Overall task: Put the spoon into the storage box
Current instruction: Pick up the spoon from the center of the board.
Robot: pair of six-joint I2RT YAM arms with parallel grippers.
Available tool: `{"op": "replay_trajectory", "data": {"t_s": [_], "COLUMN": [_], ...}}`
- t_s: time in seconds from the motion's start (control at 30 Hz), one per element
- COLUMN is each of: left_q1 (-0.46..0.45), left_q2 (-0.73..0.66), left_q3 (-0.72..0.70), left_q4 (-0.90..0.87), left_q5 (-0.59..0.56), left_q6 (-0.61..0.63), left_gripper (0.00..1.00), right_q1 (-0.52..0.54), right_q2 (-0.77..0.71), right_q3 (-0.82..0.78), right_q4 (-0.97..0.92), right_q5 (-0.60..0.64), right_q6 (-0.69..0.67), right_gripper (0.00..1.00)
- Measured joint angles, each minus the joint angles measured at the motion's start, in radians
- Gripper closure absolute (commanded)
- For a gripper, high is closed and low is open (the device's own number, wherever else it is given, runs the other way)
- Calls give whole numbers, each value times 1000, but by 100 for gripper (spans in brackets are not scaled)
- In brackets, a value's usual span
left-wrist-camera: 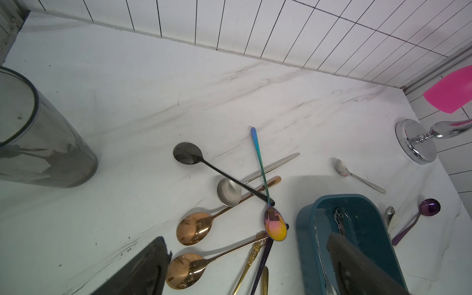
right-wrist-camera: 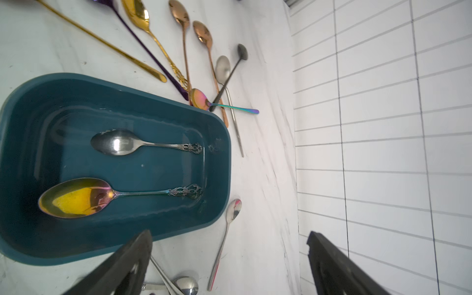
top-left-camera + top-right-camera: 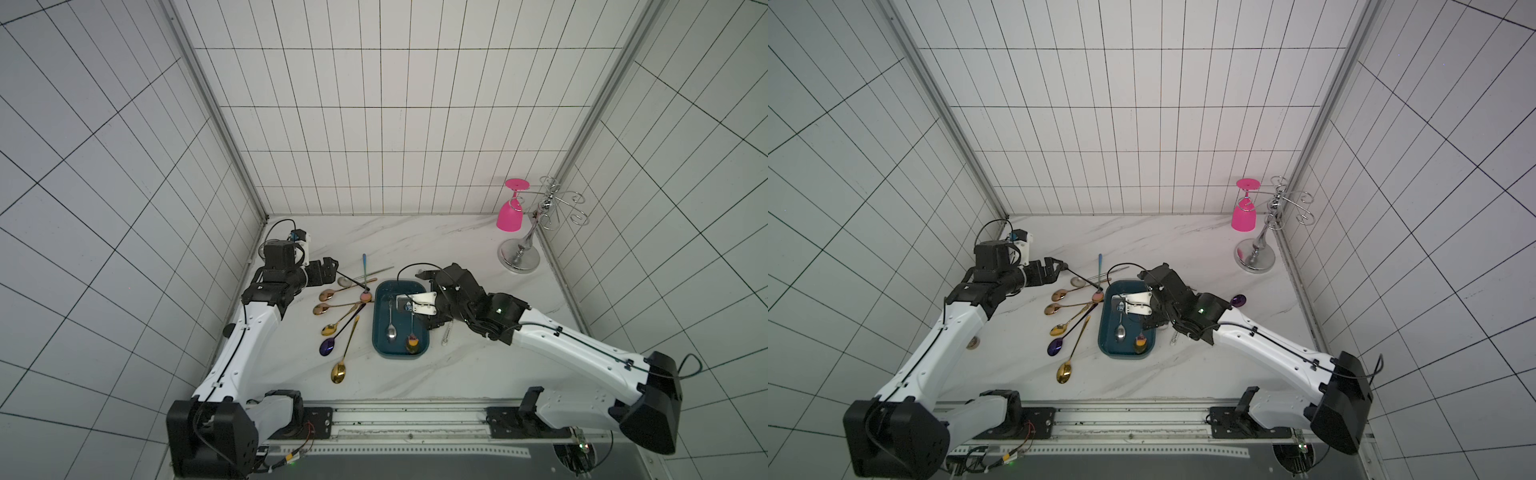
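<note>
Rainbow-gold spoon point(image 2: 76, 198) lies flat in the teal storage box point(image 2: 153, 102); right gripper point(image 2: 227, 237) and left gripper point(image 1: 247, 240) both gape wide, empty.

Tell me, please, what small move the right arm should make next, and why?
Probably lift the right gripper clear of the storage box and turn toward the small silver spoon lying on the table just outside its rim. The jaws stand open and empty, and the iridescent spoon already lies flat in the box beside the ornate silver spoon, so this placement looks finished.
</note>
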Motion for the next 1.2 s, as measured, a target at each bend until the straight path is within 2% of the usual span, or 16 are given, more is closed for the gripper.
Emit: {"op": "replay_trajectory", "data": {"t_s": [0.33,0.6,0.93,1.2], "left_q1": [-54,-127,-167,-268], "left_q2": [117,203,296,417], "left_q3": [9,51,87,167], "left_q4": [-13,-26,-30,-39], "left_q5": [21,24,18,-25], "left_q6": [-21,-37,-71,-95], "left_gripper": [8,14,20,29], "right_q1": [-73,-133,-157,-172], "right_q2": [-268,-434,-481,-481], "right_q3": [-124,-216,-239,-240], "right_q4": [33,42,-2,-10], "right_q5": [135,328,465,567], "right_q6": [300,537,667,694], "right_gripper": [1,1,1,1]}}
